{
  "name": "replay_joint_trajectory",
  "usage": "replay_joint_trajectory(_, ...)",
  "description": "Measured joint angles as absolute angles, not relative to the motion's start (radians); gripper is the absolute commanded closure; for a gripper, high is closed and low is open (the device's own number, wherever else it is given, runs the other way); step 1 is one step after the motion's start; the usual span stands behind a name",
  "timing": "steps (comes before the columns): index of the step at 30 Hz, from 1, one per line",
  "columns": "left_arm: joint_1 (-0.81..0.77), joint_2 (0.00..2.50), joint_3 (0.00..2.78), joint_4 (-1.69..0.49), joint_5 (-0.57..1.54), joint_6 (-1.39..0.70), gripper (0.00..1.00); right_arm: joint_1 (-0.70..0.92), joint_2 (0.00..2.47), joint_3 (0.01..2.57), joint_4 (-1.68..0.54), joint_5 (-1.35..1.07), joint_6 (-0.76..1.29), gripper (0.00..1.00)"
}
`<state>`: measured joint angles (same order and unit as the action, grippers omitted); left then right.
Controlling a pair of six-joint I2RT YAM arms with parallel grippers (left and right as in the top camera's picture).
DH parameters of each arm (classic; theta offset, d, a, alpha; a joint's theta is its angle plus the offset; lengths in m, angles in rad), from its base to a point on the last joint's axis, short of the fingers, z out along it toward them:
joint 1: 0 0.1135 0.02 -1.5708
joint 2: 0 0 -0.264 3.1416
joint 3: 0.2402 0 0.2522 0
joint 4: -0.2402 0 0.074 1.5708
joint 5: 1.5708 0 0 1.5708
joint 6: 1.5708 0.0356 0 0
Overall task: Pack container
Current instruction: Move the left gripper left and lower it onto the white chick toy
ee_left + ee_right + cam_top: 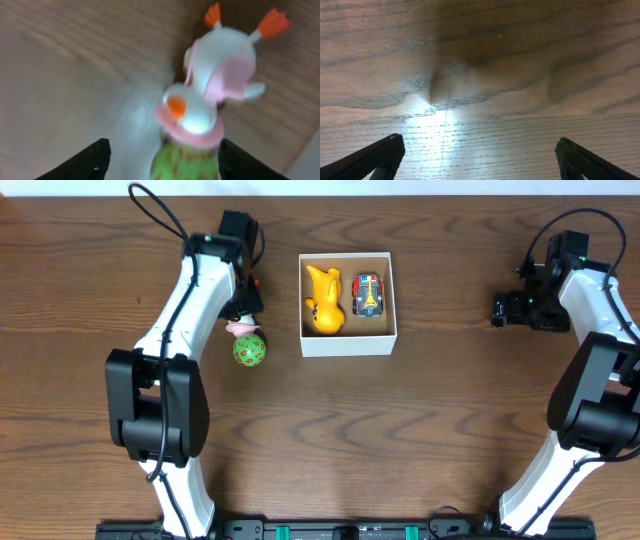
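The container (347, 343), a white-walled square box with a brown inside, stands at the table's middle back. In it lie a yellow toy (322, 302) and a small toy car (368, 295). Left of it, a white and pink toy (241, 328) with orange feet lies against a green speckled ball (249, 350). My left gripper (244, 308) is open right over them. In the left wrist view the ball (186, 162) sits between the jaws (165, 161), close to the right finger, with the toy (215, 85) just beyond it. My right gripper (501, 310) is open and empty over bare wood (480, 155).
The wooden table (400, 440) stretches in front of the container. The right arm reaches along the far right side. A black rail runs along the table's front edge (340, 530).
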<state>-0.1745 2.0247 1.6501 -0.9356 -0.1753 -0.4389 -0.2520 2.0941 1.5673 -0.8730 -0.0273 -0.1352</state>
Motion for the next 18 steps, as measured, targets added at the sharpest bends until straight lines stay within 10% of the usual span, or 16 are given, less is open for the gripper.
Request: replay_joint_trajectory(18,-0.063,2.099,1.547,-0.673,0.057,-0.149,0.3,-0.252,2.094,1.567,-0.873,-0.028,-0.135,0.01)
